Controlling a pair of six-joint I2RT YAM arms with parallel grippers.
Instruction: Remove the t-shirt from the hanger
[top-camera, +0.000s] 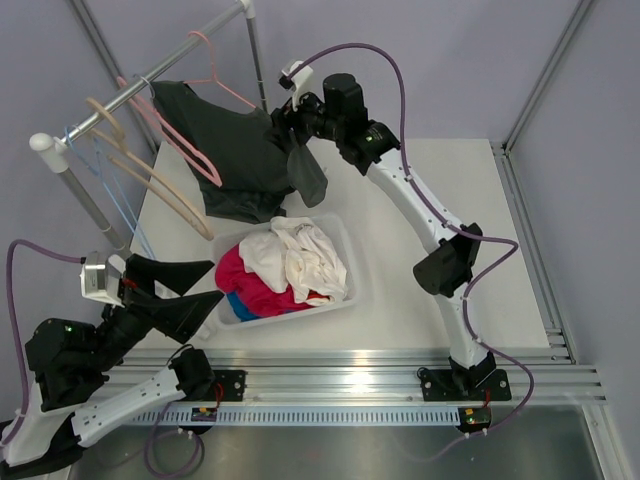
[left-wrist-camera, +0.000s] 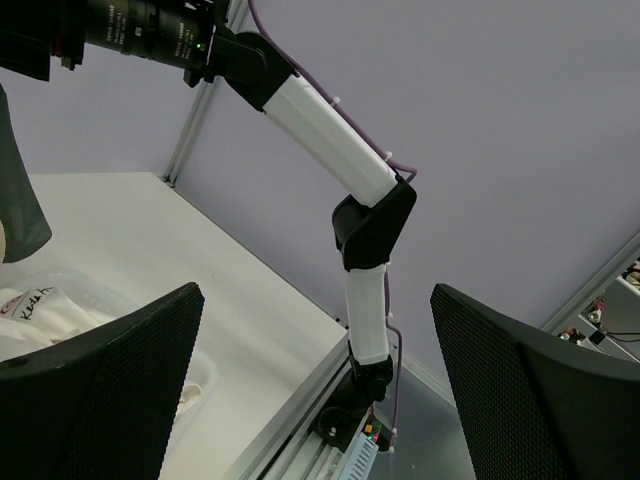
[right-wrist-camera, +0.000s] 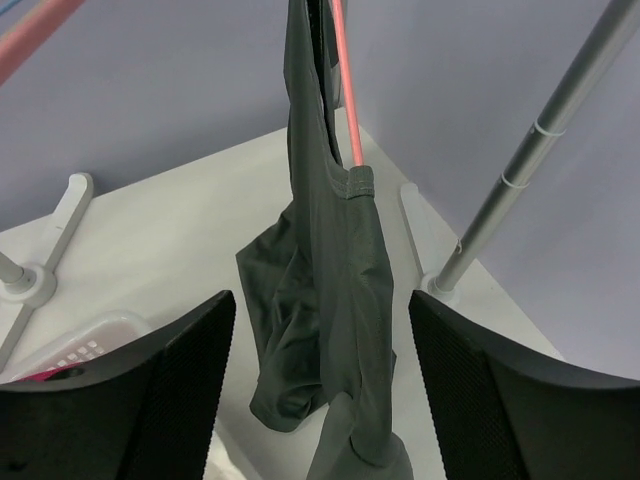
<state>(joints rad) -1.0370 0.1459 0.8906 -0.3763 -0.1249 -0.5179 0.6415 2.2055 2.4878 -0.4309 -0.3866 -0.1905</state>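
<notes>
The dark grey t-shirt (top-camera: 235, 150) hangs on the thin salmon-pink hanger (top-camera: 232, 93) from the rack rail at the back left. My right gripper (top-camera: 288, 140) is open at the shirt's right side. In the right wrist view the t-shirt (right-wrist-camera: 330, 290) hangs down between the wide-apart fingers (right-wrist-camera: 170, 400), with the hanger's wire (right-wrist-camera: 346, 90) above the sleeve hem. The fingers do not pinch the cloth. My left gripper (top-camera: 215, 282) is open and empty, low at the near left beside the bin. It also shows in the left wrist view (left-wrist-camera: 318, 292).
A clear plastic bin (top-camera: 352, 262) with white and red/pink clothes sits mid-table. The rack rail (top-camera: 150, 75) carries a thicker pink hanger (top-camera: 185, 150) and beige hangers (top-camera: 150, 180). A rack post (right-wrist-camera: 530, 160) stands just right of the shirt.
</notes>
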